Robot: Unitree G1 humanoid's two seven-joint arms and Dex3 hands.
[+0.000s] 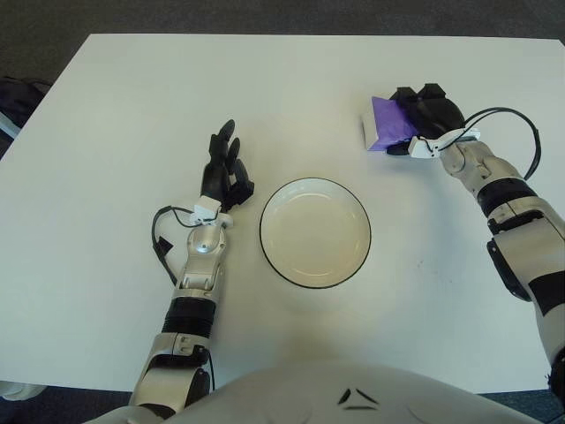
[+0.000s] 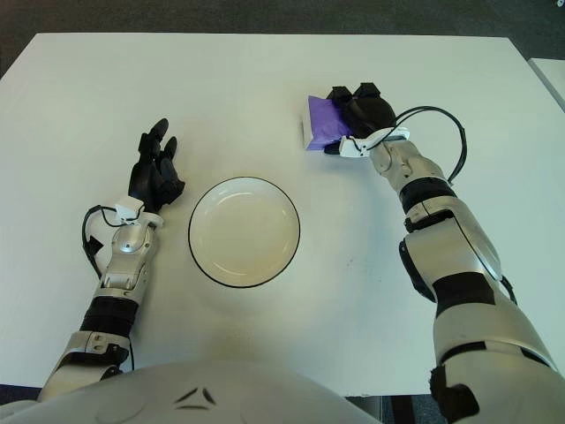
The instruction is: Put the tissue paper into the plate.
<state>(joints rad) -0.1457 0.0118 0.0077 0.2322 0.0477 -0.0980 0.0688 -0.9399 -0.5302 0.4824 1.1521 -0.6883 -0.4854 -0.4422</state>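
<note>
While the empty white plate [image 1: 315,231] with its dark rim sits at the centre of the white table [image 1: 124,97], the left eye view shows the right hand [image 1: 425,117] at the far right, its black fingers curled over the right end of the purple tissue paper pack [image 1: 385,133]. The pack is beyond and to the right of the plate, well apart from it; whether it is lifted off the table cannot be told. The left hand [image 1: 225,170] shows just left of the plate, fingers extended and relaxed, holding nothing.

In the right eye view, the right hand [image 2: 360,113] again covers the pack [image 2: 322,132], whose white end faces left. The left hand [image 2: 155,173] lies beside the plate [image 2: 244,231], loosely spread.
</note>
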